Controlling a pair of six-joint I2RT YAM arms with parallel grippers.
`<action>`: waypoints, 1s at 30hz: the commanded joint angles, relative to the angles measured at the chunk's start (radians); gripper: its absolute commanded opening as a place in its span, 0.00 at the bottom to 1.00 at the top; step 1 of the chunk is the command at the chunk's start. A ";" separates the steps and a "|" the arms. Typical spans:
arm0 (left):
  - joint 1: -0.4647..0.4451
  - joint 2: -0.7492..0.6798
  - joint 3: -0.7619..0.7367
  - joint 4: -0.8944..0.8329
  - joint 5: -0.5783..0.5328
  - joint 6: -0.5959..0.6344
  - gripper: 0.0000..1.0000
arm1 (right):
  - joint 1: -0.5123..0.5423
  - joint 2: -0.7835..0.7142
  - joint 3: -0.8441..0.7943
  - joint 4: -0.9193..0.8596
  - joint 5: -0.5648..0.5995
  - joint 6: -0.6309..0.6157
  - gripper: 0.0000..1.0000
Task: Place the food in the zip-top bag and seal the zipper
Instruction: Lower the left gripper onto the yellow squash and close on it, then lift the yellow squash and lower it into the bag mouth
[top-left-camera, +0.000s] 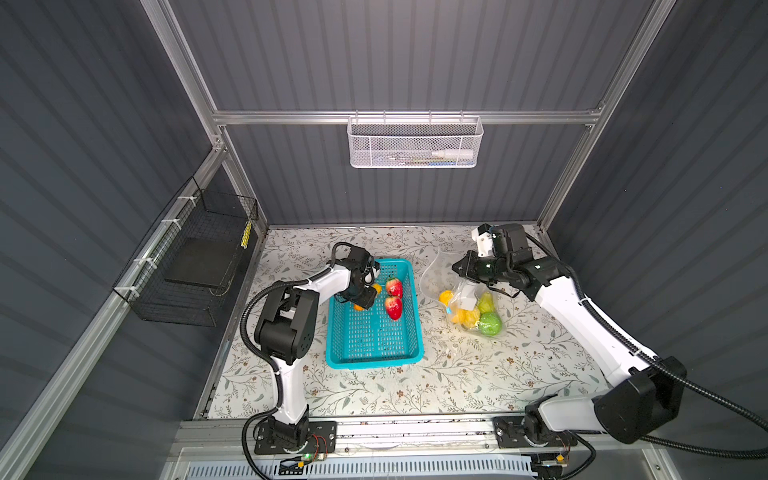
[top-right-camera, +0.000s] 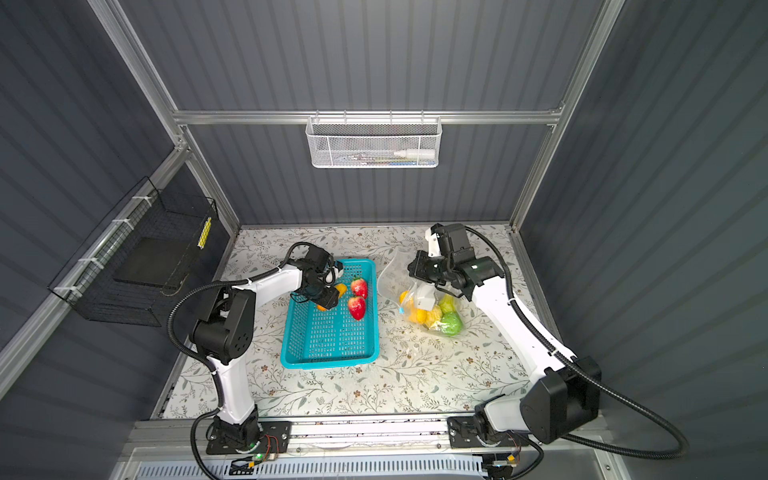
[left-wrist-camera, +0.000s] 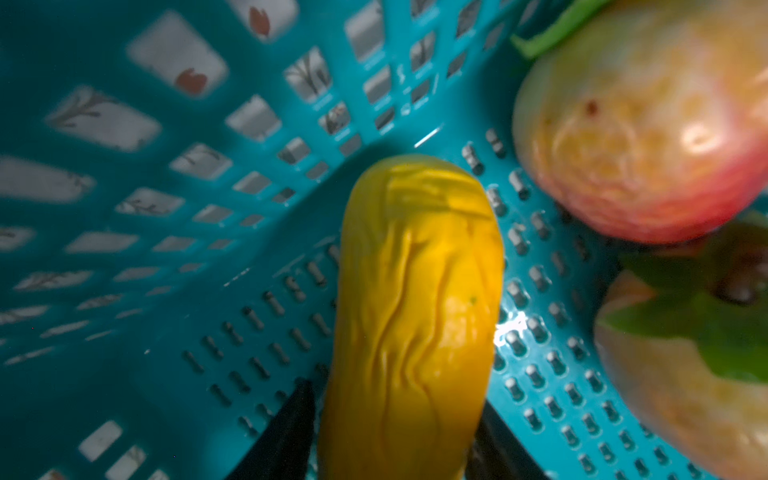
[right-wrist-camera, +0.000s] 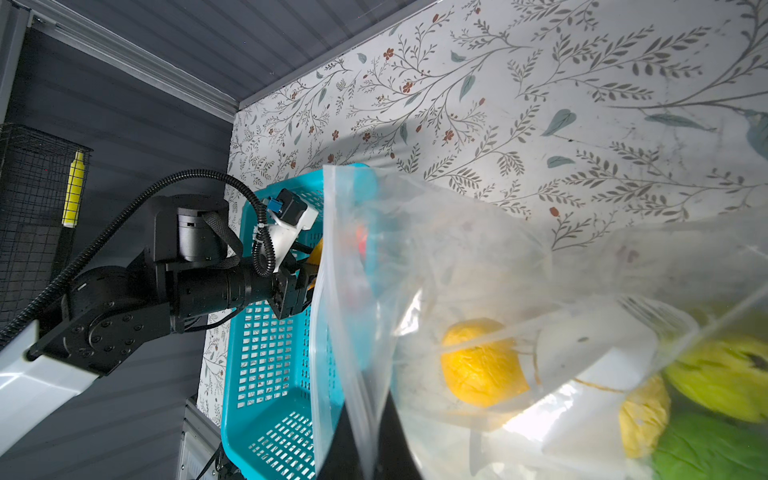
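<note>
My left gripper (top-left-camera: 365, 297) reaches into the far end of the teal basket (top-left-camera: 376, 362). In the left wrist view its black fingers (left-wrist-camera: 291, 424) are closing around the orange oblong fruit (left-wrist-camera: 415, 291). Two red-and-yellow fruits (top-left-camera: 394, 286) (top-left-camera: 393, 306) lie just beside it. To the right lies the clear zip-top bag (top-left-camera: 467, 309), holding a yellow-orange citrus (right-wrist-camera: 482, 361), yellow pieces and green fruits (top-left-camera: 490, 324). My right gripper (top-left-camera: 459, 266) is shut on the bag's upper mouth edge and holds it lifted and open toward the basket. The zipper strip (right-wrist-camera: 318, 316) runs along that edge.
My left arm's elbow (top-left-camera: 286, 320) stands close to the basket's left side. A white mesh basket (top-left-camera: 413, 143) hangs on the back wall and a black wire basket (top-left-camera: 195, 257) on the left wall. The floral table surface (top-left-camera: 457, 374) stretches toward the front.
</note>
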 joint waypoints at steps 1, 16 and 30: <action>0.003 -0.014 0.006 -0.014 -0.008 -0.004 0.47 | 0.004 0.000 0.029 -0.011 0.001 0.006 0.00; 0.003 -0.212 -0.055 0.051 0.104 -0.101 0.24 | 0.015 0.005 0.036 0.000 -0.005 0.018 0.00; -0.094 -0.406 -0.042 0.270 0.279 -0.422 0.25 | 0.018 0.011 0.027 0.032 -0.006 0.031 0.00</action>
